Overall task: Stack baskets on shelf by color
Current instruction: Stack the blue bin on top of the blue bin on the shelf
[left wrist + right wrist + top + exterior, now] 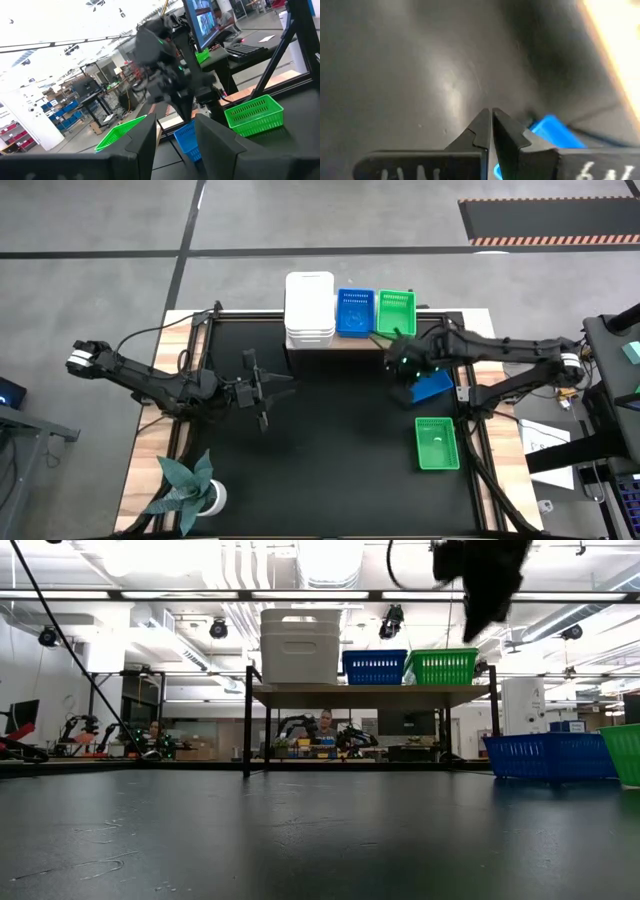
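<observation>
right tool [491, 131] clenched, empty | over blue basket [432, 387] | left tool [262, 387] released, idle

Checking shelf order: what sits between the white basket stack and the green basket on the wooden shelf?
One blue perforated plastic basket sits between the white basket stack and the green basket on the light-wood shelf, clear in the high and low views.

Both arms are dark and slim, trailing black cables. The right hand [393, 360] glows with small green lights. White bands ring each arm's elbow.
</observation>
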Motion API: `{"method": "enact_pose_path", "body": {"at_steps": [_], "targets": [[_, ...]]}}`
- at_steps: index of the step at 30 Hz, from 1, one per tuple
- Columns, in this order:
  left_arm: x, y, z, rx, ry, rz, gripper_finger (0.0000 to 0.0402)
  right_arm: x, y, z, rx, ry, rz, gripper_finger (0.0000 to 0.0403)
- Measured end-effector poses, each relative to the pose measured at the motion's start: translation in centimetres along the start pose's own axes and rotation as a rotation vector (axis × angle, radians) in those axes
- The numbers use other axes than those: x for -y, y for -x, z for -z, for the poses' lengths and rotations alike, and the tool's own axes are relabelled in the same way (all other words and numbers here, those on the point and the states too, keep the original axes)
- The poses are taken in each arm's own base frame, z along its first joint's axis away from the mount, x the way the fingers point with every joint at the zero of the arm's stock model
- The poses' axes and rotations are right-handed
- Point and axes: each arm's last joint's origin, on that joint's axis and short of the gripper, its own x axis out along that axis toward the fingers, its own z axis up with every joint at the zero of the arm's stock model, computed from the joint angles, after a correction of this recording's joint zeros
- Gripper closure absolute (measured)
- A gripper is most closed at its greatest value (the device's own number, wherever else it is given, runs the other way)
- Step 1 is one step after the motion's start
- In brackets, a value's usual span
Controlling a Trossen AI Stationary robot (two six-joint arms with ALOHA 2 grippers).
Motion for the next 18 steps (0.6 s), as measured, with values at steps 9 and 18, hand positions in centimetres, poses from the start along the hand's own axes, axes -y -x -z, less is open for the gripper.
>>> {"method": "enact_pose_path", "body": {"at_steps": [9,18], "targets": [[0.0,0.0,0.0,0.0,0.0,0.0,0.0282,0.7,-5.1,4.2,-0.188,-0.362,0.156,0.0384],[0.0,0.0,0.0,0.001,0.0,0.0,0.0282,1.2,-7.2,6.2,-0.237,-0.467,0.206,0.0299]]}}
